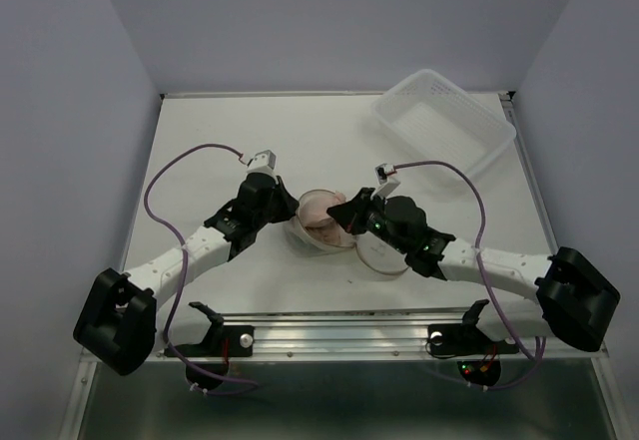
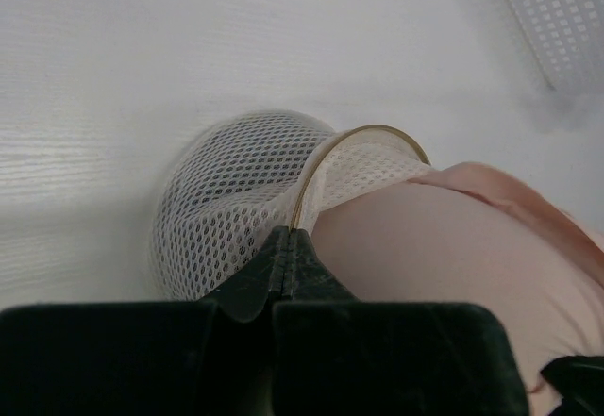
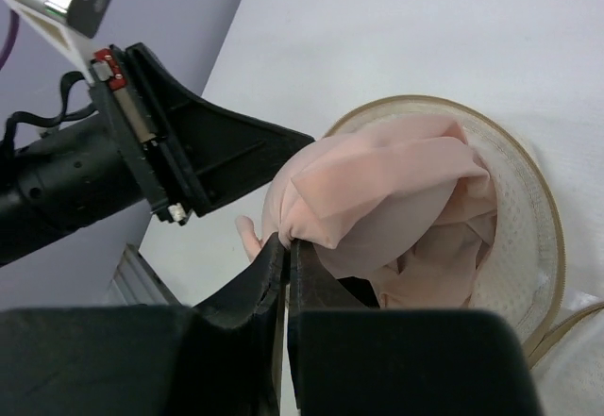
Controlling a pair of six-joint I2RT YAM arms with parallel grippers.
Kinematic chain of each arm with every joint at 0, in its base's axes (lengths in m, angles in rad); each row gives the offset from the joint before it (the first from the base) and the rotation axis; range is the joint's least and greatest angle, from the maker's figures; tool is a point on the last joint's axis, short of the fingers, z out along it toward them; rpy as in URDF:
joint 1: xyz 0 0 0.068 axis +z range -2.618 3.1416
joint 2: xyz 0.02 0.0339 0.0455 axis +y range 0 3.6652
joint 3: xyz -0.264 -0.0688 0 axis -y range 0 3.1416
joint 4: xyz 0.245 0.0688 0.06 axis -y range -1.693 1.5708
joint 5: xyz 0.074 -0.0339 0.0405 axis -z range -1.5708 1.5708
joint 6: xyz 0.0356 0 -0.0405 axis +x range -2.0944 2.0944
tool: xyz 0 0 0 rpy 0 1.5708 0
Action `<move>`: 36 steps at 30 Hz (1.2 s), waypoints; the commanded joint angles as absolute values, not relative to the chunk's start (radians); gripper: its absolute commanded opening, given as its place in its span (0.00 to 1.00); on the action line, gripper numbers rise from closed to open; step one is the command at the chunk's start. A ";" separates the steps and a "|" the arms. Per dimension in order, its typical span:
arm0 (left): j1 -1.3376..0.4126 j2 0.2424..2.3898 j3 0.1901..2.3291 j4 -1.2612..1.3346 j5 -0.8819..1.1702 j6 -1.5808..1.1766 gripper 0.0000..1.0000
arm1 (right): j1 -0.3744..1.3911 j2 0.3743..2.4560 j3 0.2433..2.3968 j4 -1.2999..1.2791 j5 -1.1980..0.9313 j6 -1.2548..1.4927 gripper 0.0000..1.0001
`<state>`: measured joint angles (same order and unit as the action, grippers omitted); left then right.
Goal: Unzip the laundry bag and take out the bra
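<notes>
The laundry bag is a round cream mesh pouch lying open at the table's middle, its tan zipper rim showing. A pale pink bra bulges out of it; it also shows in the right wrist view and the left wrist view. My left gripper is shut on the bag's rim at its left side. My right gripper is shut on a fold of the bra's edge, just right of the left gripper's fingers.
A clear rectangular plastic basket stands at the back right of the table. The bag's detached-looking lid half lies under the right gripper. Purple cables loop above both arms.
</notes>
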<state>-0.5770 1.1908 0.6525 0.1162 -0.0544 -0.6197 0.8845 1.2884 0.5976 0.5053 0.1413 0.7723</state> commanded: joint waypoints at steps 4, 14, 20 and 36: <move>-0.583 1.197 0.669 0.132 -0.100 -0.621 0.00 | 0.884 1.206 0.670 0.413 0.130 0.649 0.01; -0.569 1.195 0.669 0.107 -0.133 -0.611 0.00 | 0.884 1.129 0.739 0.295 0.104 0.560 0.01; -0.545 1.201 0.666 0.103 -0.135 -0.601 0.00 | 0.884 1.052 0.778 0.227 0.135 0.509 0.01; -0.522 1.193 0.650 0.104 -0.127 -0.595 0.00 | 0.824 1.060 1.121 0.120 0.360 0.259 0.01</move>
<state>-0.5278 1.2144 0.6525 0.0971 -0.1101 -0.6132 0.8547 1.0458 1.0187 0.1047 0.2485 0.3634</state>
